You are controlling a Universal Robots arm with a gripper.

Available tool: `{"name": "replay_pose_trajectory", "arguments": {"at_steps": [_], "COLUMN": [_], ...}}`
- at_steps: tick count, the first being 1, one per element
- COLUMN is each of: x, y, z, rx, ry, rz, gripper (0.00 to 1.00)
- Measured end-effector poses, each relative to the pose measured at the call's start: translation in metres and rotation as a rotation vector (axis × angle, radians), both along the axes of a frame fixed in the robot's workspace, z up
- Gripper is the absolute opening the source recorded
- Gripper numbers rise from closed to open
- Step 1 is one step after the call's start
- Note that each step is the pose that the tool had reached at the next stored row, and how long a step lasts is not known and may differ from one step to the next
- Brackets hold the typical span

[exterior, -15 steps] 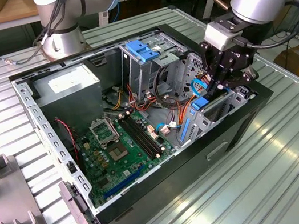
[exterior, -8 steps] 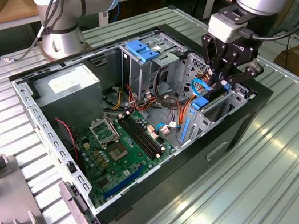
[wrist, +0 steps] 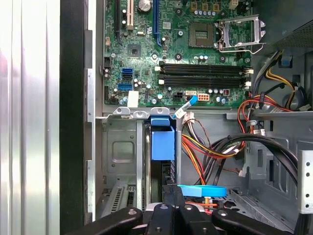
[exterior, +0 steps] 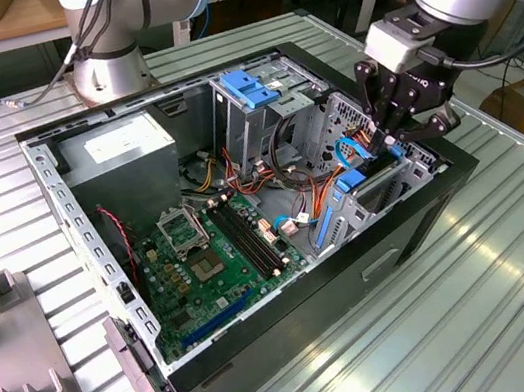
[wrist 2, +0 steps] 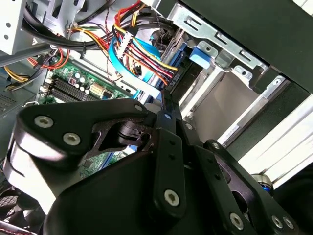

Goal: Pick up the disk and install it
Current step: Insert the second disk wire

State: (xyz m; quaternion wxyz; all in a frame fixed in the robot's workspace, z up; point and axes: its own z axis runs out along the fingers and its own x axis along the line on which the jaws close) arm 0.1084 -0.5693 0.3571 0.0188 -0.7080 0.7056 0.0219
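Gripper point(exterior: 391, 133) low over drive bay at case edge, exterior view. Second wrist view: fingers pressed together. First wrist view: disk point(wrist: 162, 142) just ahead, upright in bay slot. Install step; next needs straight seating push.

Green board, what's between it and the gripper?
In the first wrist view, a blue plastic tab sits between the green board and the gripper, coloured wires beside it.
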Motion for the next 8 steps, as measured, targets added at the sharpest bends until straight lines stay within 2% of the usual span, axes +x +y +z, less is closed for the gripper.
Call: {"name": "replay_pose_trajectory", "arguments": {"at_steps": [8], "x": [0.0], "y": [0.0], "z": [0.0014], "rx": [0.0], "ry": [0.0], "rz": [0.0], "gripper": [0.1]}}
